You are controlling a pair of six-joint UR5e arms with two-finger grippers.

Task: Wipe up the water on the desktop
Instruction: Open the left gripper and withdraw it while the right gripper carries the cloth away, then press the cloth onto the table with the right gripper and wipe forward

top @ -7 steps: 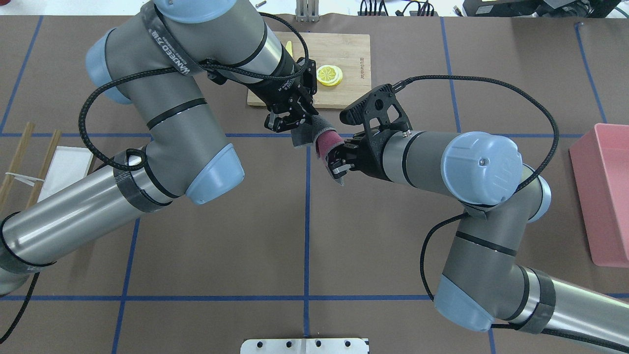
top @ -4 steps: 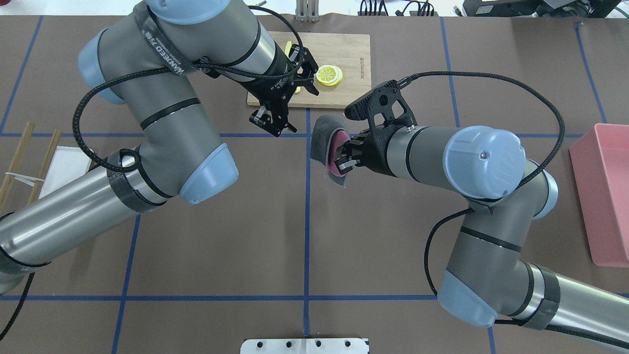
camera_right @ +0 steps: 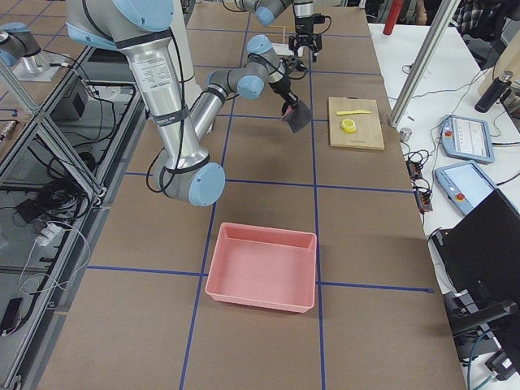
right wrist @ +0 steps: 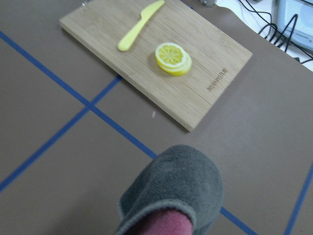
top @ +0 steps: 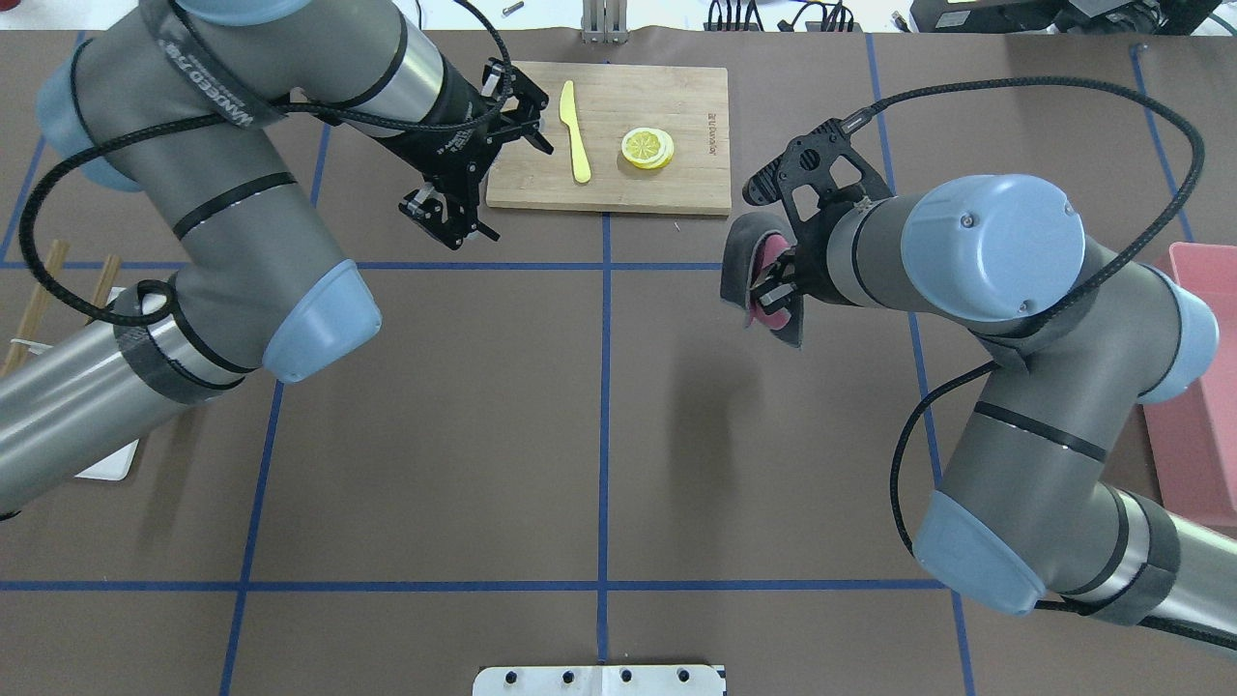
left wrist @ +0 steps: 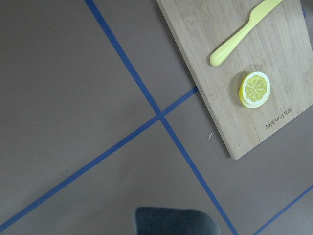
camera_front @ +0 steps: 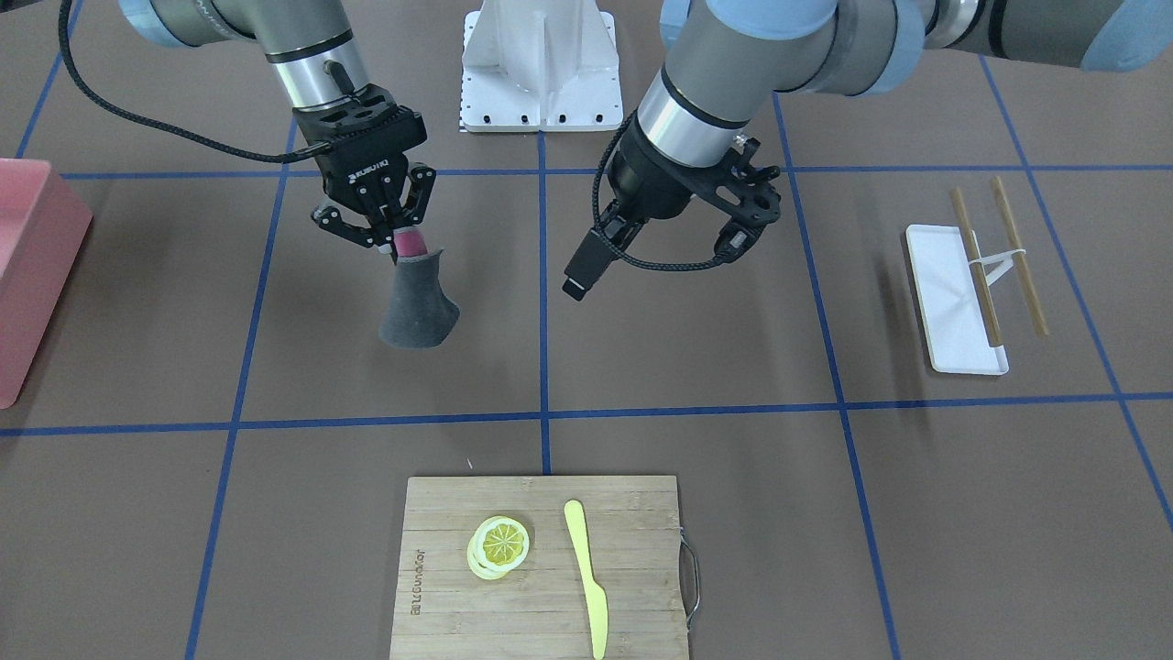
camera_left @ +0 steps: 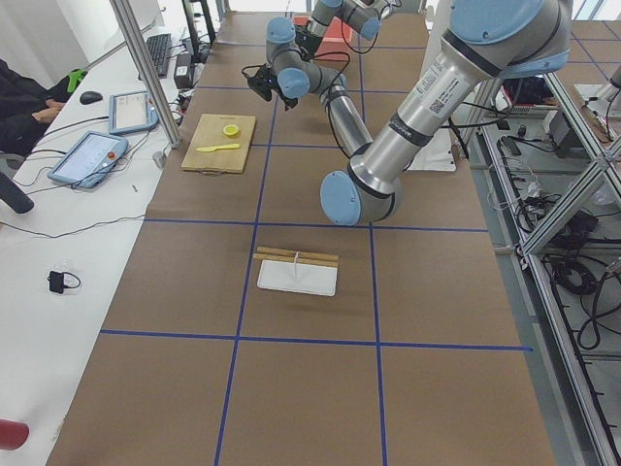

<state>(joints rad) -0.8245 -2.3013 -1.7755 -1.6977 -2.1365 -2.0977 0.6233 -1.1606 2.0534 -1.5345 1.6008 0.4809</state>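
**Desktop** (top: 435, 435): brown matte surface with a grid of blue tape lines. It fills the overhead view and lies under every item below.

**Right gripper** (top: 773, 285): right of centre in the overhead view, upper left in the front-facing view (camera_front: 389, 229). The fingers are pinched together on the top of the cloth.

**Cloth** (camera_front: 420, 307): grey outside with a pink inner face. It hangs from the right gripper and flares wider toward its lower edge. It lies over the grid cell just right of the central tape line in the overhead view (top: 739, 266). Its lower edge is clear of the desktop. It fills the bottom of the right wrist view (right wrist: 181, 186), and a grey edge shows at the bottom of the left wrist view (left wrist: 176, 221).

**Left gripper** (top: 449, 220): upper left of centre in the overhead view, just beside the cutting board's left edge. It appears right of centre in the front-facing view (camera_front: 753, 211). The fingers are spread wide with nothing between them.

**Cutting board** (top: 696, 184): pale bamboo, at top centre of the overhead view. It carries stacked lemon slices (top: 647, 147) and a yellow knife (top: 575, 145), which lie apart from each other.

**Pink bin** (top: 1189, 387): at the right edge of the overhead view.

**White tray** (camera_front: 944, 293): at the right of the front-facing view, with two joined wooden bars raised above it.
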